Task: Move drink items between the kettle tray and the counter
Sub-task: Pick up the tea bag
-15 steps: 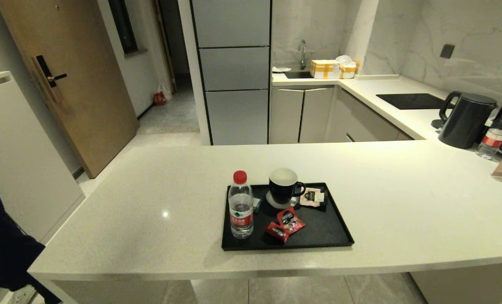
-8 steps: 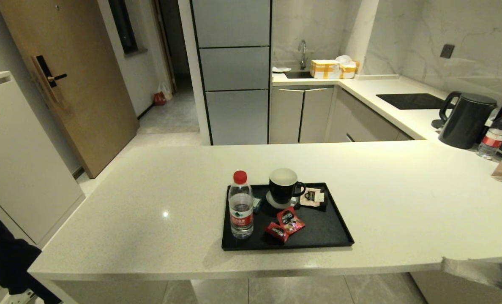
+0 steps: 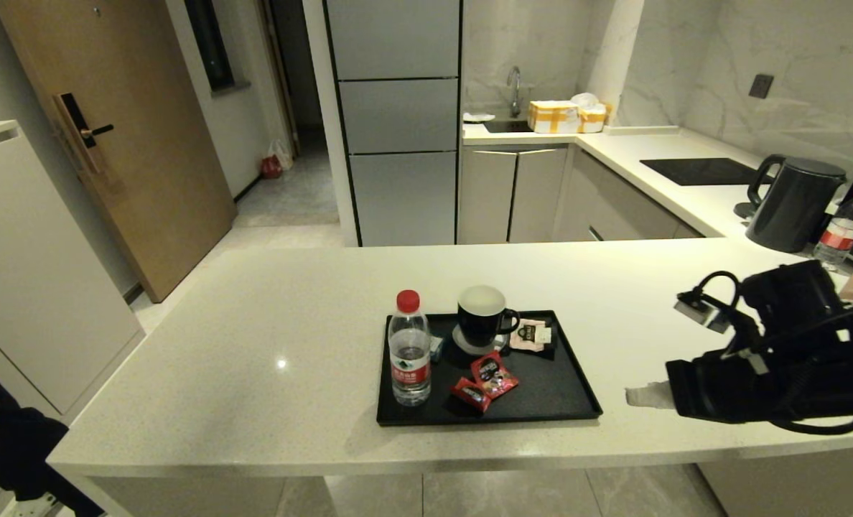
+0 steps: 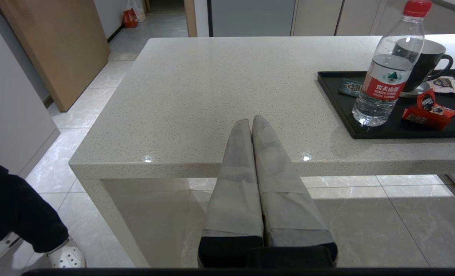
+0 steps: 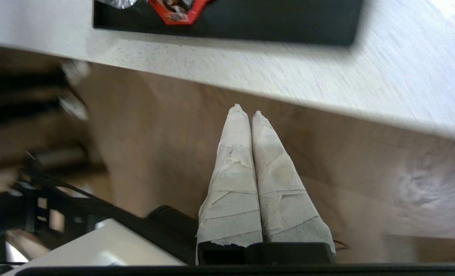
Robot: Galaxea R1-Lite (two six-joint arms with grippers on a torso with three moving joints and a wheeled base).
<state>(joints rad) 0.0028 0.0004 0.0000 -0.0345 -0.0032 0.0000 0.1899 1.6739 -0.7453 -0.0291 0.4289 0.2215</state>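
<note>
The clear water bottle point(image 3: 409, 352) point(image 4: 388, 73) with red cap and label stands upright at the left end of the black kettle tray point(image 3: 548, 402) point(image 4: 365, 132) on the speckled counter point(image 3: 254, 359). Two shiny red sachets point(image 3: 495, 375) point(image 3: 469, 393) point(image 4: 428, 109) lie overlapping at the tray's front middle. My right gripper point(image 3: 642, 395) point(image 5: 246, 112) hovers shut and empty over the counter's front edge, right of the tray and apart from it. My left gripper point(image 4: 251, 119), shut and empty, sits low by the counter's front edge, left of the tray.
A black mug point(image 3: 482, 316), a pink packet point(image 3: 530, 334) and a teal packet point(image 3: 437, 348) share the tray. A kettle point(image 3: 793, 205), a second bottle point(image 3: 841, 230) and a cooktop point(image 3: 699, 171) are far right. Someone in dark clothes point(image 3: 3, 431) stands at the left.
My right arm has come into the head view from the lower right and swung down and left toward the tray. The dark-clothed figure at the left has dropped lower.
</note>
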